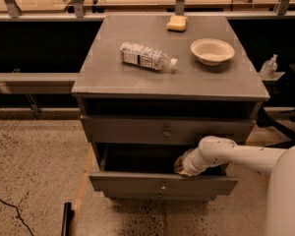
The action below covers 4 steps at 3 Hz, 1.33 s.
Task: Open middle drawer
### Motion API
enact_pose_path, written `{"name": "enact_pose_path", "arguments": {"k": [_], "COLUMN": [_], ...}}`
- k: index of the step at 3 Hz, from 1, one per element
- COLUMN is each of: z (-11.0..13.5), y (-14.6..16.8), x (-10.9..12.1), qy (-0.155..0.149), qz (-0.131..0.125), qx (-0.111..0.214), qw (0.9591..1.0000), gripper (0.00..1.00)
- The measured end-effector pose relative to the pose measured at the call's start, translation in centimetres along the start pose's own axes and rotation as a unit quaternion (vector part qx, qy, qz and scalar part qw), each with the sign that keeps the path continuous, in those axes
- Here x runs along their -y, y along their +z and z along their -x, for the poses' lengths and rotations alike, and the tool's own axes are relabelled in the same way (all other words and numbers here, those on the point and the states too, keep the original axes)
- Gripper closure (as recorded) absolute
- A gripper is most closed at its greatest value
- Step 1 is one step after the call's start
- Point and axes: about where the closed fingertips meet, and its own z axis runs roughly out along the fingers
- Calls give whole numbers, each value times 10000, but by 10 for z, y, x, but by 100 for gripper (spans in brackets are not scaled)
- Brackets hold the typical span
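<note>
Quick status from the remote seat. The middle drawer is pulled out from the grey cabinet, and its front panel with the little round knob sits well forward of the top drawer above it, which is flush and closed. The gripper is down inside the open drawer, tucked just behind the front panel and a bit right of the knob. The white arm comes in from the right side. I honestly can't tell from here whether the gripper is clenched or released (the tip is buried in the shadow of the drawer).

Up on the tabletop there's a plastic water bottle lying on its side with its cap pointing right. A pale bowl sits upright near the right edge, and a yellow sponge is at the back edge. All three are well apart from each other. A small pump bottle sits off to the right of the cabinet. The speckled floor has a thin dark cable trailing across its lower left.
</note>
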Motion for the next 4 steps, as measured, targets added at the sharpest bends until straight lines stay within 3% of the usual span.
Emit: {"name": "enact_pose_path", "arguments": {"k": [4], "z": [0], "y": [0], "x": [0], "qy": [-1], "qz": [-2], "qx": [-2], "qw": [10000], "gripper": [100]}}
